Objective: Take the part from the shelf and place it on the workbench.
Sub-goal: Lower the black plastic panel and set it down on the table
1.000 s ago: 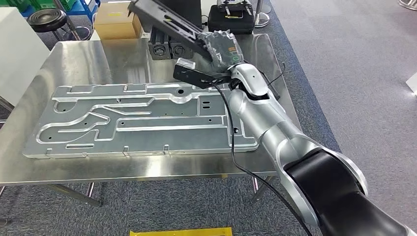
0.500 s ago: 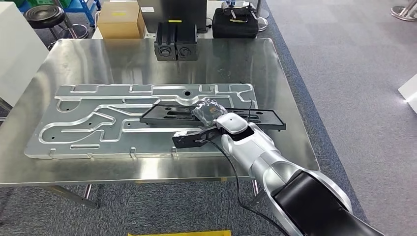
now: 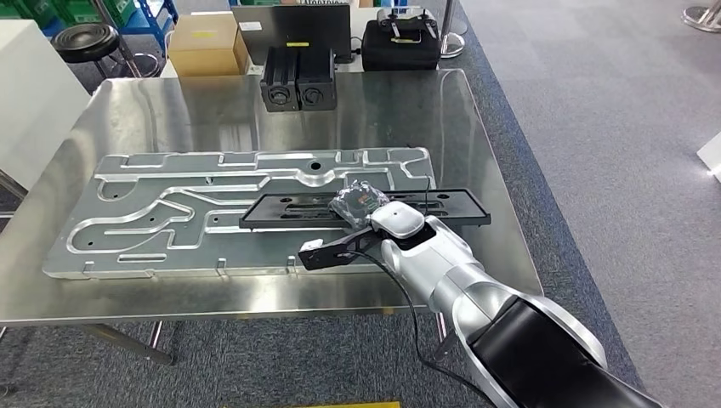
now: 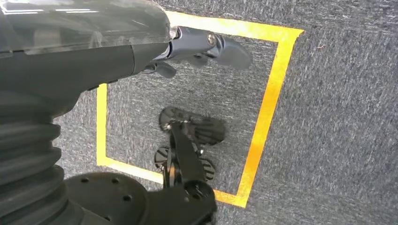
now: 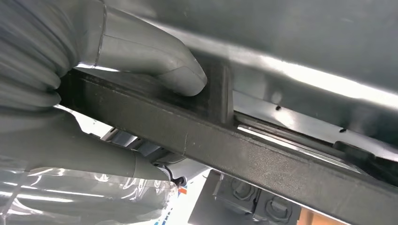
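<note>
The surface [image 3: 476, 153] is glossy brushed metal; the plate [image 3: 170, 221] on it matt machined metal. The part [image 3: 459, 207] is matt black plastic, the floor [image 3: 612, 170] rough grey carpet.

We see the part [image 3: 289, 209], a long, flat black frame with slotted openings, lying level across the near right of the workbench [image 3: 204, 110], over the grey machined plate, its long side running left to right.

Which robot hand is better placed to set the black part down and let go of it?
The right robot hand: it already grips the black part, low over the metal plate on the workbench. The left robot hand hangs over the carpet.
</note>
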`<state>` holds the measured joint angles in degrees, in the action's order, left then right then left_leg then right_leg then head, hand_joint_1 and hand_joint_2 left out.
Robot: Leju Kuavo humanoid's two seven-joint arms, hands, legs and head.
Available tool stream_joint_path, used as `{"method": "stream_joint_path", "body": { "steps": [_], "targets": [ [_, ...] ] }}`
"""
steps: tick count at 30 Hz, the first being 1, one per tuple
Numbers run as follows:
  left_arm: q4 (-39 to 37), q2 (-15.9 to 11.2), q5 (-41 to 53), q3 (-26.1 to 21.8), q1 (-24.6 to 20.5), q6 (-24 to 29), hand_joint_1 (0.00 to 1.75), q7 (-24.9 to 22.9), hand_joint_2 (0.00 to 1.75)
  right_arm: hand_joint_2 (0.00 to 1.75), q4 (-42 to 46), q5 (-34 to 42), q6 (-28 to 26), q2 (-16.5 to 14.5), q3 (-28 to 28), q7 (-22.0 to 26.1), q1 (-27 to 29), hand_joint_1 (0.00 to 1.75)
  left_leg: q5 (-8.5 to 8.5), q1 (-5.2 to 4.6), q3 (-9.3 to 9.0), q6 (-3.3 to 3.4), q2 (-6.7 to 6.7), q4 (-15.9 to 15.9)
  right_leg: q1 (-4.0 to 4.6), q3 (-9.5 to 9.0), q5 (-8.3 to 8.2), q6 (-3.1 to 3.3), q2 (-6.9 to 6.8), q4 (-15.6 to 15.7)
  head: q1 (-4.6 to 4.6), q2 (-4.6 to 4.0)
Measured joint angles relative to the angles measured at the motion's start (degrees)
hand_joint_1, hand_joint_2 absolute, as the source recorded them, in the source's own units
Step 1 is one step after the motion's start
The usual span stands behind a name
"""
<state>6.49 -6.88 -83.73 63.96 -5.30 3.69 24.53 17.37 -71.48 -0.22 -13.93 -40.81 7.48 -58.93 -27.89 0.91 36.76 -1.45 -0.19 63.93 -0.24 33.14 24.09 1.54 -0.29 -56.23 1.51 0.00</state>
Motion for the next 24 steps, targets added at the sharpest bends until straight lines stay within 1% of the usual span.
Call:
{"method": "stream_joint_path", "body": {
  "steps": [1,2,3,4,5,6,7,8,9,11,12,13,14,15,16,17,18,19,20,21,22,23,24],
  "targets": [
    [0.0,-0.02,0.0,0.01,0.03,0.07,0.0,0.01,1.75,1.75,-0.03,-0.22,0.11,-0.08,-0.18,0.08,0.12,1.75,-2.01,0.03,1.78,-0.24,0.0,4.02,0.01,0.01,-0.02,0.11,-0.05,0.03,0.0,0.0],
    [0.0,-0.03,0.0,0.01,0.07,0.13,0.0,0.02,1.75,1.75,-0.06,-0.44,0.17,-0.16,-0.44,0.15,0.28,1.75,-3.49,0.09,3.44,-0.46,0.01,7.71,0.03,0.03,0.0,0.11,-0.05,-0.01,0.0,0.0],
    [0.0,-0.03,0.0,0.02,0.12,0.2,0.0,0.05,1.75,1.75,-0.09,-0.64,0.19,-0.24,-0.69,0.18,0.43,1.75,-3.92,0.17,4.37,-0.63,0.01,9.76,0.02,0.02,0.03,0.1,-0.03,-0.06,-0.01,0.0],
    [0.0,-0.03,0.0,0.02,0.16,0.23,0.0,0.08,1.75,1.75,-0.13,-0.82,0.13,-0.34,-0.91,0.17,0.54,1.75,-3.22,0.28,4.21,-0.78,0.02,9.57,-0.02,-0.01,0.09,0.04,0.03,-0.14,-0.01,0.0],
    [0.0,-0.03,0.0,0.02,0.17,0.28,0.0,0.15,1.75,1.31,-0.18,-0.99,-0.04,-0.45,-1.1,0.17,0.6,1.31,-1.58,0.42,2.92,-0.89,0.04,7.04,-0.1,-0.03,0.19,-0.08,0.14,-0.31,-0.01,0.0],
    [0.0,-0.03,0.0,0.02,0.16,0.33,0.0,0.22,1.75,0.87,-0.22,-1.19,-0.28,-0.61,-1.26,0.19,0.66,0.87,0.43,0.61,0.8,-0.99,0.08,2.9,-0.17,-0.03,0.37,-0.26,0.28,-0.59,-0.01,0.0],
    [0.0,-0.01,0.0,0.02,0.11,0.38,0.0,0.31,1.75,0.44,-0.28,-1.4,-0.62,-0.76,-1.43,0.24,0.73,0.44,1.79,0.62,-1.19,-0.91,0.05,-1.03,-0.14,0.05,0.6,-0.56,0.5,-0.97,0.0,0.0],
    [0.0,0.02,0.0,0.02,0.05,0.46,0.0,0.45,1.31,0.0,-0.34,-1.58,-1.02,-0.88,-1.6,0.36,0.86,0.0,2.64,0.62,-2.69,-0.63,0.0,-3.95,-0.07,0.15,0.78,-0.86,0.71,-1.31,0.0,0.0],
    [0.0,0.05,0.0,0.02,0.0,0.63,0.0,0.55,0.87,0.0,-0.39,-1.71,-1.4,-0.97,-1.8,0.54,1.06,0.0,2.86,0.58,-3.47,-0.26,-0.06,-5.49,0.03,0.25,0.9,-1.15,0.9,-1.55,0.0,0.0],
    [0.0,0.11,0.0,0.07,-0.05,1.17,0.0,0.59,0.0,0.0,-0.49,-1.75,-2.32,-1.05,-2.12,0.88,1.54,0.0,2.78,0.42,-3.56,0.67,-0.14,-5.73,0.07,0.33,0.88,-1.71,1.13,-1.61,-0.01,0.0],
    [0.0,0.14,0.01,0.16,-0.04,1.47,0.0,0.46,0.0,0.0,-0.51,-1.6,-3.06,-1.05,-2.22,0.97,1.77,0.0,2.9,0.44,-3.57,1.04,-0.08,-5.81,-0.03,0.36,1.02,-2.02,1.12,-1.78,-0.01,0.0],
    [0.01,0.16,0.01,0.32,-0.05,1.72,0.0,0.3,0.0,0.0,-0.54,-1.29,-4.19,-1.01,-2.25,1.1,1.98,0.0,3.04,0.46,-3.57,1.41,-0.04,-5.92,-0.11,0.66,1.6,-2.35,1.06,-2.48,-0.01,0.0],
    [0.01,0.17,0.02,0.51,-0.06,1.91,0.0,0.15,0.0,0.0,-0.55,-0.85,-5.67,-0.92,-2.25,1.28,2.22,0.0,3.2,0.54,-3.51,1.74,0.01,-6.03,-0.18,1.45,2.79,-2.65,0.97,-4.2,-0.01,0.0],
    [0.01,0.17,0.02,0.73,-0.06,2.07,0.0,0.05,0.0,0.0,-0.56,-0.28,-7.45,-0.8,-2.18,1.61,2.51,0.0,3.32,0.57,-3.38,1.97,0.06,-6.07,-0.26,2.93,4.59,-2.89,0.87,-7.31,-0.01,0.0],
    [0.02,0.17,0.02,0.97,-0.03,2.2,0.0,0.01,0.0,0.0,-0.56,0.36,-9.37,-0.63,-2.02,2.08,2.82,0.0,3.38,0.55,-3.19,2.12,0.05,-6.05,-0.3,4.94,6.62,-3.06,0.79,-11.34,-0.01,0.0],
    [0.01,0.17,0.02,1.19,0.01,2.28,0.0,-0.01,0.0,0.0,-0.56,1.0,-11.23,-0.46,-1.74,2.6,3.13,0.0,3.42,0.52,-3.01,2.2,0.05,-6.02,-0.35,7.02,8.3,-3.16,0.75,-15.46,-0.01,0.0],
    [0.01,0.17,0.02,1.37,0.06,2.33,0.0,-0.01,0.0,0.0,-0.56,1.68,-13.03,-0.3,-1.35,3.21,3.41,0.0,3.44,0.49,-2.88,2.23,0.04,-5.98,-0.39,8.58,9.13,-3.2,0.71,-18.44,-0.01,0.0],
    [0.01,0.17,0.02,1.51,0.09,2.35,0.0,-0.01,0.0,0.0,-0.52,2.37,-14.66,-0.16,-0.87,3.9,3.6,0.0,3.44,0.48,-2.81,2.22,0.01,-5.93,-0.42,9.09,8.8,-3.16,0.68,-19.28,-0.01,0.0],
    [0.0,0.17,0.02,1.57,0.1,2.36,0.0,-0.01,0.0,0.0,-0.42,3.11,-16.21,-0.07,-0.31,4.7,3.68,0.0,3.42,0.48,-2.81,2.19,-0.04,-5.87,-0.43,8.39,7.33,-3.03,0.66,-17.63,-0.01,0.0],
    [0.01,0.17,0.02,1.62,0.08,2.37,0.0,-0.01,0.0,0.0,-0.2,3.91,-17.73,-0.02,0.35,5.62,3.65,0.0,3.38,0.47,-2.84,2.12,-0.09,-5.8,-0.43,6.64,5.12,-2.79,0.65,-13.87,-0.01,0.0],
    [0.01,0.22,0.01,1.64,0.03,2.39,0.0,-0.01,0.0,0.0,0.13,4.72,-19.16,0.0,1.07,6.59,3.52,0.0,3.33,0.45,-2.86,2.02,-0.13,-5.76,-0.37,4.52,3.1,-2.47,0.65,-9.35,-0.01,0.0],
    [0.02,0.27,0.01,1.65,-0.03,2.43,0.0,0.0,0.0,0.0,0.51,5.54,-20.52,-0.01,1.84,7.59,3.33,0.0,3.3,0.37,-2.84,1.81,-0.16,-5.71,-0.23,2.72,1.61,-2.19,0.63,-5.47,-0.01,0.0],
    [0.02,0.31,0.0,1.65,-0.07,2.5,0.0,0.01,0.0,0.0,1.0,6.55,-21.82,-0.03,2.64,8.77,3.16,0.0,3.3,0.32,-2.8,1.56,-0.17,-5.73,-0.07,1.61,0.86,-1.95,0.61,-3.0,-0.01,0.0]
  ]
}}
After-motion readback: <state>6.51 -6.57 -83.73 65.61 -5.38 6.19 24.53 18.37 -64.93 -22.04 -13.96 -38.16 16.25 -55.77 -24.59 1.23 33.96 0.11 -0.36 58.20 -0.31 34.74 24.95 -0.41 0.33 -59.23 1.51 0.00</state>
